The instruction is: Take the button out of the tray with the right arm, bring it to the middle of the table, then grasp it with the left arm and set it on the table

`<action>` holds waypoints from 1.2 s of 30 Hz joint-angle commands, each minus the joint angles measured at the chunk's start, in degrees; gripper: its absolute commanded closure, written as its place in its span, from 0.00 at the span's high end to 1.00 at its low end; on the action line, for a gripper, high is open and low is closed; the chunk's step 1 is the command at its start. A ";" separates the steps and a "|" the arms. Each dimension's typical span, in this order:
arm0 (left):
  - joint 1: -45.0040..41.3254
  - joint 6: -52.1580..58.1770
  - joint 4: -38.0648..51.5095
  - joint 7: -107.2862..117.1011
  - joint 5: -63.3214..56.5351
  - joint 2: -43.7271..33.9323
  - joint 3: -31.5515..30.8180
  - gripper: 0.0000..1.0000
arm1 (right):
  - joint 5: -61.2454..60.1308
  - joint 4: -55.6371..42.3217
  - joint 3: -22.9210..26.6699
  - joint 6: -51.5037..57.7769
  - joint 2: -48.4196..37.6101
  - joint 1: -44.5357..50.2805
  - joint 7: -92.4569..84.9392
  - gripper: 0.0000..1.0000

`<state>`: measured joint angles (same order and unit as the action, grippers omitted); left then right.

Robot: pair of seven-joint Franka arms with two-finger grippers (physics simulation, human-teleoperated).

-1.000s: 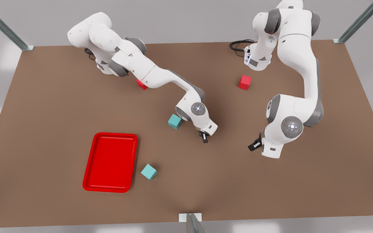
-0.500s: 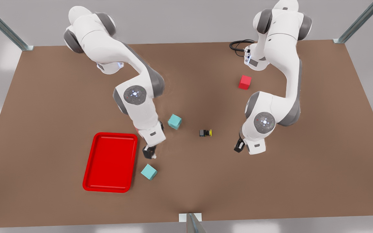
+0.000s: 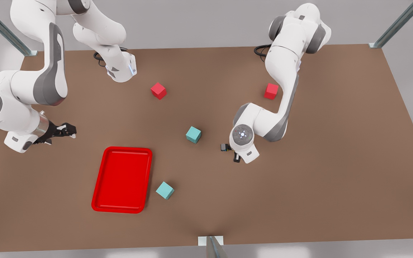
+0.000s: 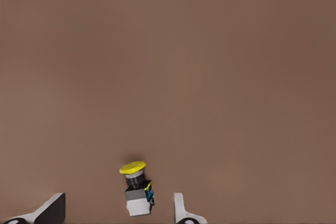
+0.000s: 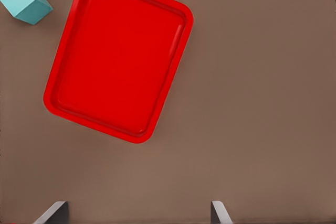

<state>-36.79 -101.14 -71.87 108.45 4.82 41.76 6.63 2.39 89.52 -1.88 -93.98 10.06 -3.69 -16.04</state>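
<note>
Left end effector [image 3: 236, 157] low over desk [image 3: 299, 186] middle, fingers [image 4: 181, 211] spread wide, one each side of button [image 4: 137, 192], not touching it. Holds nothing. Button: small dark grey box body, round yellow cap, lying on its side on desk. No writing readable.

Right end effector [image 3: 65, 129] up at front view's left, fingers open, empty, well apart from button. Red tray [image 3: 122, 179] below it, nothing inside. Teal cube [image 3: 165, 190] just beside tray.
</note>
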 commanded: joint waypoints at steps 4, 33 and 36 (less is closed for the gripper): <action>-0.03 -12.32 -2.66 30.76 2.56 1.39 0.05 1.00 | -0.28 -1.63 -0.05 1.26 1.01 -0.18 24.31 1.00; -8.20 -30.51 -14.70 28.13 -3.77 4.46 -0.04 1.00 | -0.28 -2.15 -0.14 1.43 1.80 0.17 24.92 1.00; -8.47 -30.87 -15.40 27.43 -3.85 4.64 -0.04 1.00 | -0.28 -2.15 -0.14 1.34 1.80 0.08 24.92 1.00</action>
<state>-45.20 -129.62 -87.13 133.72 0.95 46.44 6.59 2.14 87.36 -2.02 -92.60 11.96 -3.59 5.42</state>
